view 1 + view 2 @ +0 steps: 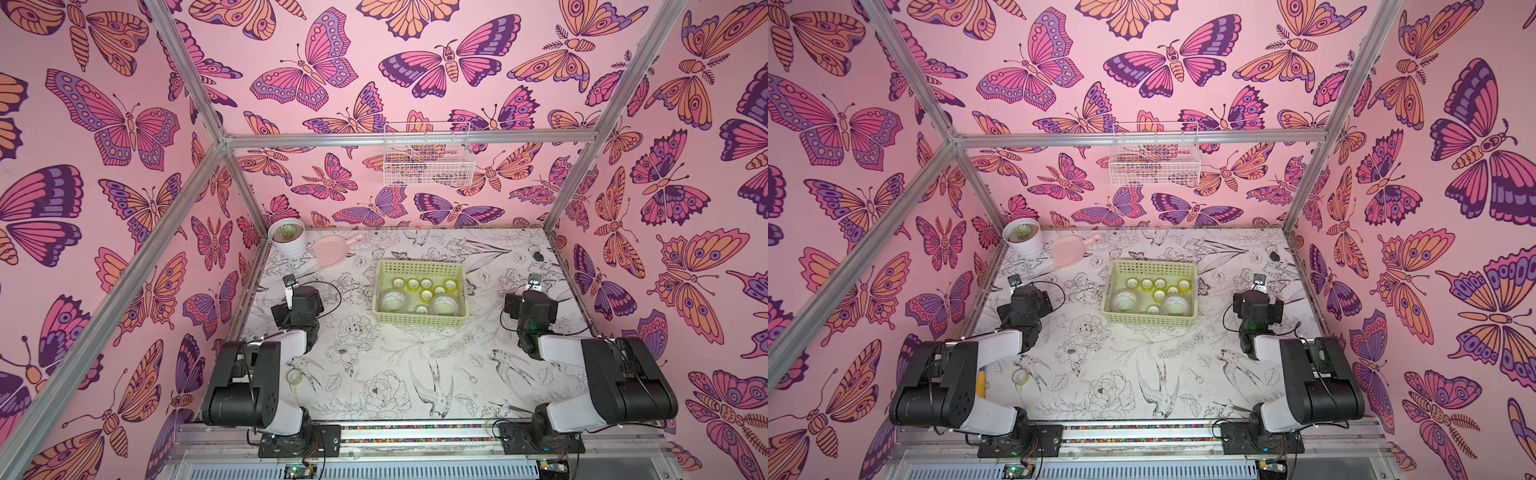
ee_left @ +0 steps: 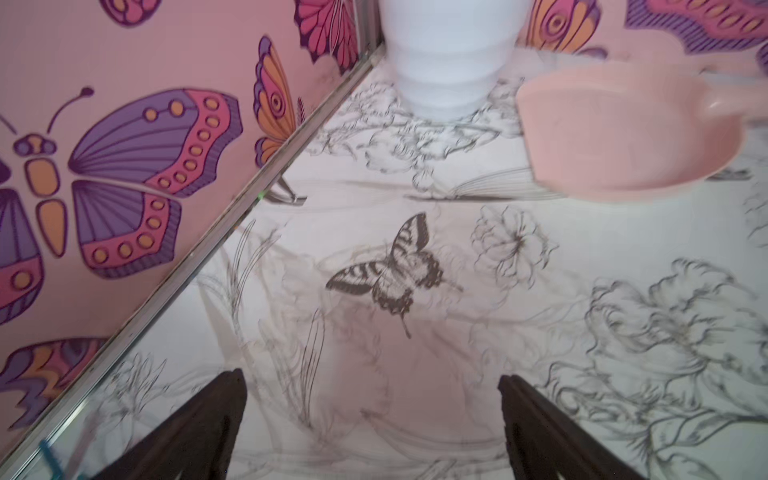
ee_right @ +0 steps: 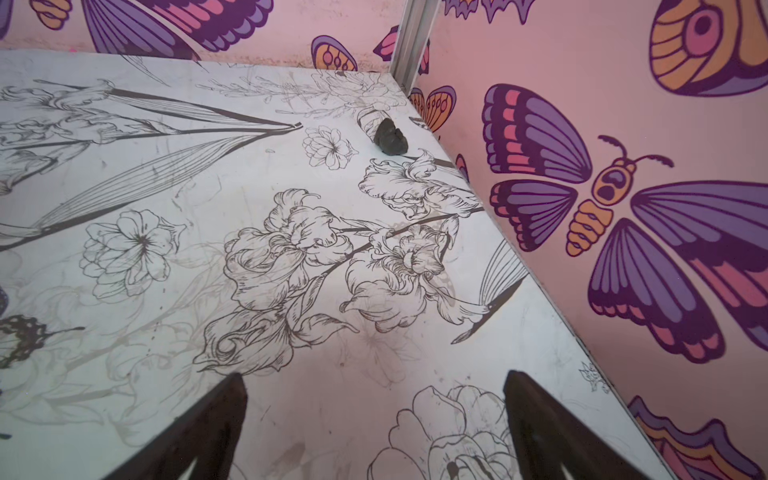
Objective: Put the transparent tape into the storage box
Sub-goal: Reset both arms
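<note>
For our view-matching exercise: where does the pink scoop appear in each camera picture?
In a top view: the pink scoop lies at the far left of the table, beside the white plant pot.
In a top view: same spot.
Left wrist: blurred, beside the pot's base.
Right wrist: not in it.
Shared landmark: the white plant pot.
</note>
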Available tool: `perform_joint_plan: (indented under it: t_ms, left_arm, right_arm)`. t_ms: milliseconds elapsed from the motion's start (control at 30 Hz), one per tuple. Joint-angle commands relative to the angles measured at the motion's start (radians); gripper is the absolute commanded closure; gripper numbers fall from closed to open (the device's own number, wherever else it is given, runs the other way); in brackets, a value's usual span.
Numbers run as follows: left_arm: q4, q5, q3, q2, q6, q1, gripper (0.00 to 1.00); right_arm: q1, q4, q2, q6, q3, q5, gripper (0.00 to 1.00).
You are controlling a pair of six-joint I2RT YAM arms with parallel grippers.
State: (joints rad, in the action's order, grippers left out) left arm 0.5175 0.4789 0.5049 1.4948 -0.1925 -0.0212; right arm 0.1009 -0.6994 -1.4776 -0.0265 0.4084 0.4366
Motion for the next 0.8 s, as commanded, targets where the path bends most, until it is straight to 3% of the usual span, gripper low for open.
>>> perform_joint_plan:
  t_ms: [0, 67, 133, 167, 233, 333, 767]
  left_arm:
    - [0.182, -0.096, -0.053, 0.002, 0.042, 0.022, 0.0]
    - [0.27, -0.146, -0.094, 0.009, 0.058, 0.024, 0.0]
    - [0.379, -0.191, -0.132, 0.043, 0.078, 0.024, 0.0]
    - [0.406, -0.192, -0.138, 0.057, 0.083, 0.026, 0.0]
    - [0.358, -0.192, -0.128, 0.041, 0.079, 0.024, 0.0]
    - [0.364, -0.191, -0.129, 0.042, 0.077, 0.025, 0.0]
    - [0.366, -0.194, -0.129, 0.045, 0.088, 0.021, 0.0]
  right_arm:
    - [-0.071, -0.121, -0.002, 0.035, -0.026, -0.191, 0.01]
    - [-0.081, -0.281, -0.067, 0.03, -0.063, -0.202, 0.01]
    - [-0.083, -0.104, -0.015, 0.038, -0.021, -0.216, 0.01]
    - [-0.087, -0.157, -0.028, 0.036, -0.03, -0.222, 0.01]
    - [-0.087, -0.22, -0.049, 0.033, -0.048, -0.22, 0.01]
    - [-0.087, -0.124, -0.019, 0.037, -0.024, -0.224, 0.01]
    - [-0.099, -0.131, -0.025, 0.039, -0.023, -0.247, 0.01]
